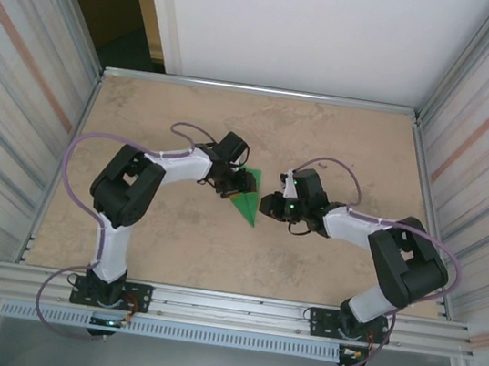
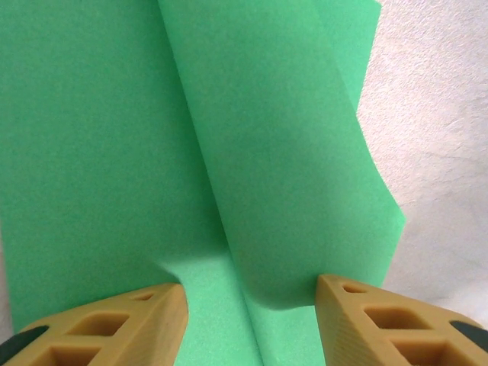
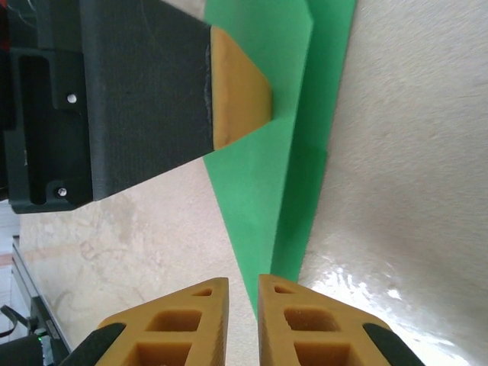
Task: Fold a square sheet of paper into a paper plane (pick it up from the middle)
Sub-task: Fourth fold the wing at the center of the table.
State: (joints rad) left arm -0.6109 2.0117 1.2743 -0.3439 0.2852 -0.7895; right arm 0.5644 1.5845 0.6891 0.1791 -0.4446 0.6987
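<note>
The left pincer stands open. Its two orange fingers are set down on the green paper, one on either side of a raised fold that runs away from the wrist. Seen from the right wrist, one of those fingers presses on the wide end of the paper.

The right pincer is all but closed, with a narrow slit between its fingers. It sits at the paper's pointed end. The point reaches the slit, but it may lie loose beneath the fingertips or be nipped between them; I cannot tell which.

The paper is a narrow wedge in layers, with one flap lapped over the other along a long crease. Its free edge curls up a little off the layer below. From above, it lies flat on the counter between the two pincers. The left pincer is over the paper's wide far end, and the right one is just beside its right edge, near the point. Each arm reaches in from its own side of the paper. The mottled beige counter spreads out around the paper on every side.
</note>
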